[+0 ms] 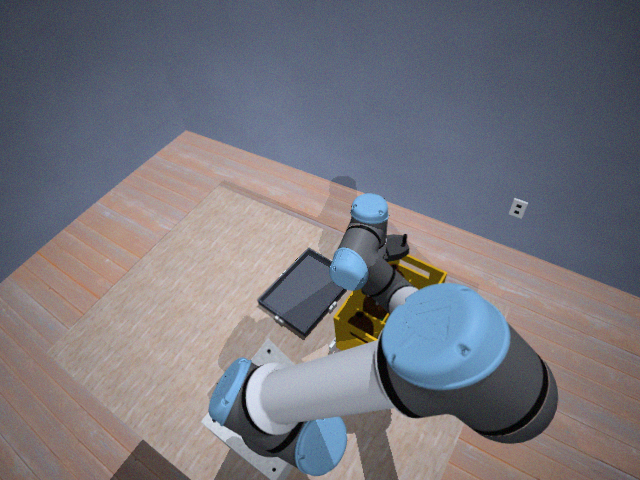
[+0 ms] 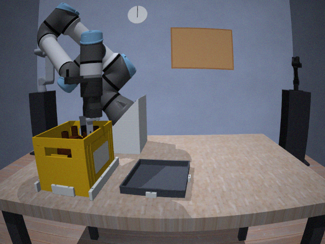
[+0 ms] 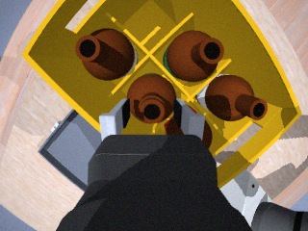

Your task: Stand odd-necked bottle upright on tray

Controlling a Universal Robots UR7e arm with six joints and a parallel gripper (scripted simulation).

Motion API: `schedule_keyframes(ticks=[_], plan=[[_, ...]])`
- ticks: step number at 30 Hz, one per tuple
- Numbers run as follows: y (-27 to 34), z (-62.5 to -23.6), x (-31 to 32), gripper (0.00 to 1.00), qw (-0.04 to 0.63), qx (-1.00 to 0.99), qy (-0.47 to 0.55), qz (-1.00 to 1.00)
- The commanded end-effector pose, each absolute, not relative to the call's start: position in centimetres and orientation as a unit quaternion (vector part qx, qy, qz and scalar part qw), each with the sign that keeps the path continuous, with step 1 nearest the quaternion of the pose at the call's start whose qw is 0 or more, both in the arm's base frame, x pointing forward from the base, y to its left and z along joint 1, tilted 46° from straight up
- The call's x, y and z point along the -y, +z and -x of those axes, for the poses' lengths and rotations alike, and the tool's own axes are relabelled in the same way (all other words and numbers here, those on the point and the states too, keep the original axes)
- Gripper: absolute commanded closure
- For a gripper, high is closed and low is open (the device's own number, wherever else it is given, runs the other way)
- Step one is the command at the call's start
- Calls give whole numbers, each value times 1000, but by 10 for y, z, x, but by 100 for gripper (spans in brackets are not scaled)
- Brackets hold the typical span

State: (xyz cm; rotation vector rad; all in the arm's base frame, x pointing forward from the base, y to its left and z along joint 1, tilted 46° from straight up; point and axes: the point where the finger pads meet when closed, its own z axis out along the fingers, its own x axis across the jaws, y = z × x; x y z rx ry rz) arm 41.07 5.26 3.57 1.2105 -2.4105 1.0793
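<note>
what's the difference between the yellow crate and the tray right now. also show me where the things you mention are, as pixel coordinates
The yellow crate (image 1: 343, 338) (image 2: 61, 173) (image 3: 63, 89) is tall and deep-walled, while the tray (image 1: 305, 297) (image 2: 155, 178) (image 3: 79, 149) is dark gray with a low rim. The crate has brown bottles (image 3: 108, 54) standing in it; the tray has nothing on it. Both sit flat on the table (image 1: 170, 268) (image 2: 236, 178), with small white blocks against their sides.
</note>
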Motion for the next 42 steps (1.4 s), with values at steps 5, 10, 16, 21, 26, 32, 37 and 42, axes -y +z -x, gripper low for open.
schedule_keyframes(ticks=[5, 10, 16, 21, 26, 32, 37, 42], plan=[[47, -409, -64, 0, 117, 824, 369, -414], [58, -407, -75, 0, 117, 824, 369, -414], [67, -406, -84, 0, 117, 824, 369, -414], [78, -404, -95, 0, 117, 824, 369, -414], [86, -403, -104, 0, 117, 824, 369, -414], [90, -402, -107, 0, 117, 824, 369, -414], [91, -402, -108, 0, 117, 824, 369, -414], [91, -402, -108, 100, 117, 824, 369, -414]])
